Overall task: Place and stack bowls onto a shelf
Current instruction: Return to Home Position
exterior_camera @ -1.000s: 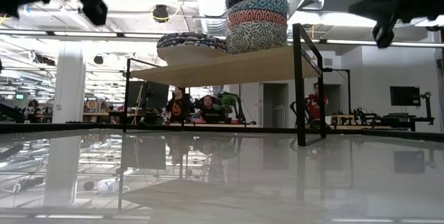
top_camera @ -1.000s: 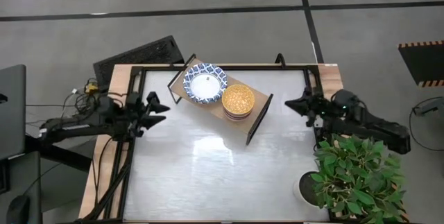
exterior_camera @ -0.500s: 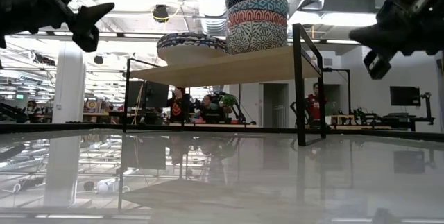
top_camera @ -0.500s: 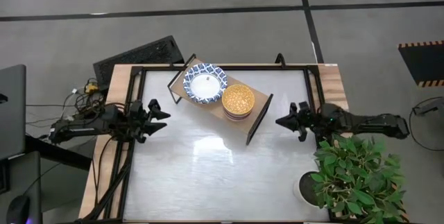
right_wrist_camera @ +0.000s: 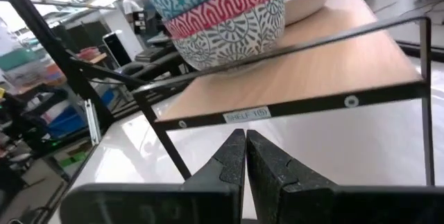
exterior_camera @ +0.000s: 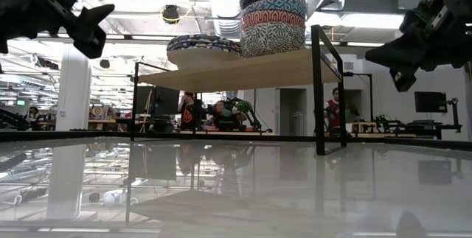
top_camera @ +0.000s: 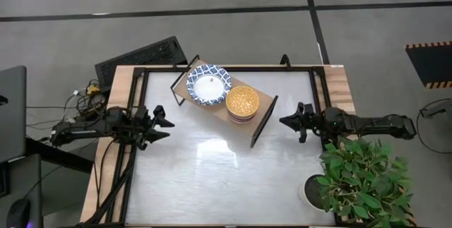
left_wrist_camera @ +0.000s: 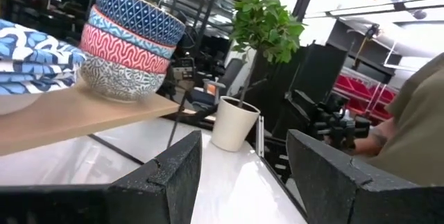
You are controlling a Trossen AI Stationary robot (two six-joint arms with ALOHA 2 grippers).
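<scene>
A glossy white table [top_camera: 212,178] carries the shelf [top_camera: 263,102], which lies ahead of and between both arms. Its long axis runs slantwise from the left end effector's [top_camera: 164,118] far side toward the right end effector [top_camera: 284,121]. The wide bowl [top_camera: 208,85] sits at the end nearer the left one, and the stack of bowls [top_camera: 242,102] stands just beside it, nearer the right. The left end effector is half open and empty; the right is pinched closed on nothing. Both are clear of the shelf, so the retreat home likely needs no detour. Against a second ago, both end effectors hang lower and the right arm is stretched out; the bowls have not shifted.
</scene>
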